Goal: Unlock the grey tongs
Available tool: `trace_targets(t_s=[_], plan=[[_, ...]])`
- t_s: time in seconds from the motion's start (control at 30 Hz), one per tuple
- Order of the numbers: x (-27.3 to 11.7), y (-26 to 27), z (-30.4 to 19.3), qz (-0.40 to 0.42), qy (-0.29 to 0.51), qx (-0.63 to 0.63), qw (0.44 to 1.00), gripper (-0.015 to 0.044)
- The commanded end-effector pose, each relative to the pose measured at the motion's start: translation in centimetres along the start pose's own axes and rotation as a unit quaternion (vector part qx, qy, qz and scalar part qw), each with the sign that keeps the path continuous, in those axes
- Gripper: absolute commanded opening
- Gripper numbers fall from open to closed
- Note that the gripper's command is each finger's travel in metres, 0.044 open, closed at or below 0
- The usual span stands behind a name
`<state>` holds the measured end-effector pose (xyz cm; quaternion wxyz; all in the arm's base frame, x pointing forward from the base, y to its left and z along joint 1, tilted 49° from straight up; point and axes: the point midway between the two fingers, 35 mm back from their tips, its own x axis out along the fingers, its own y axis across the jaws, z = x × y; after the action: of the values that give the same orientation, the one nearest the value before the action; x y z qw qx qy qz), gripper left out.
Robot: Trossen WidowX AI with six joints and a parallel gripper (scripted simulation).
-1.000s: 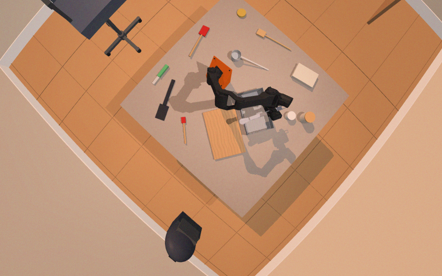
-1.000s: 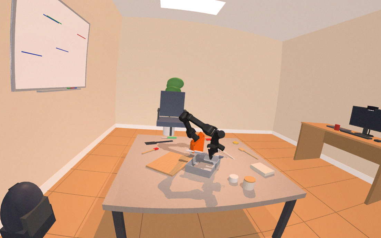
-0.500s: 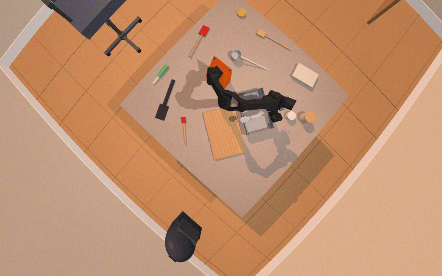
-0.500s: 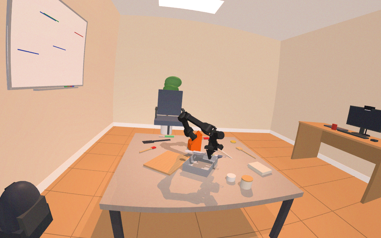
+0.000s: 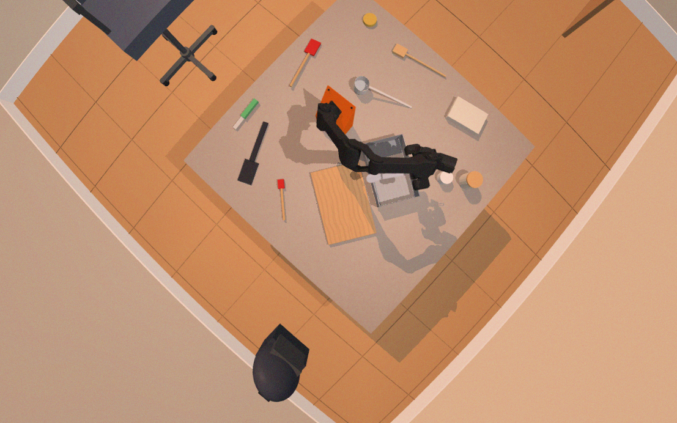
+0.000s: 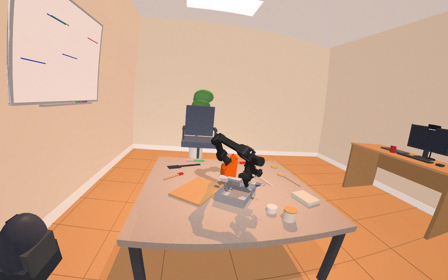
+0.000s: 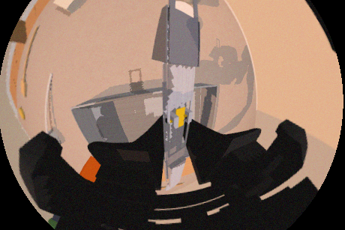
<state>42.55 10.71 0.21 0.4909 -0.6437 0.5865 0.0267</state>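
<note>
My gripper (image 6: pixel 246 184) (image 7: pixel 172 116) is shut on the grey tongs (image 6: pixel 234 179) (image 7: pixel 184 42) near their hinge end, with the fingers pointing down. The tongs hang roughly level just above the grey roasting tin (image 5: pixel 374 192) (image 6: pixel 230 200) (image 7: pixel 86 124). Their pale tips show in the overhead view, left of the arm, toward the wooden board (image 5: pixel 340 210) (image 6: pixel 192 193). The dark hinge end with its pull ring points the other way. The tongs' arms look close together, and a small yellow piece shows between the fingers. The lock's state cannot be told. The arm hides much of the tongs from above.
A white tub (image 5: pixel 446 177) (image 6: pixel 271 208) and an orange-lidded jar (image 5: pixel 474 179) (image 6: pixel 289 215) stand beyond the hinge end. A cream block (image 5: pixel 466 115) (image 6: pixel 304 197) lies at the right. A long-handled pan (image 5: pixel 361 84) lies near the orange base (image 5: pixel 347 112) (image 6: pixel 230 167). Several utensils lie around the table.
</note>
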Motion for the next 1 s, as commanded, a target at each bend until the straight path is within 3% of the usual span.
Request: trace_targets(t_s=[0.0, 0.23, 0.63, 0.97], plan=[[-0.4, -0.1, -0.2, 0.030, 0.007, 0.024, 0.999, -0.0150], [-0.7, 0.2, -0.9, 0.072, 0.028, 0.050, 0.996, -0.0150], [-0.6, 0.1, -1.2, 0.071, 0.032, 0.051, 0.996, -0.0150], [-2.7, -3.6, -6.1, 0.068, 0.040, 0.181, 0.980, -0.0150]])
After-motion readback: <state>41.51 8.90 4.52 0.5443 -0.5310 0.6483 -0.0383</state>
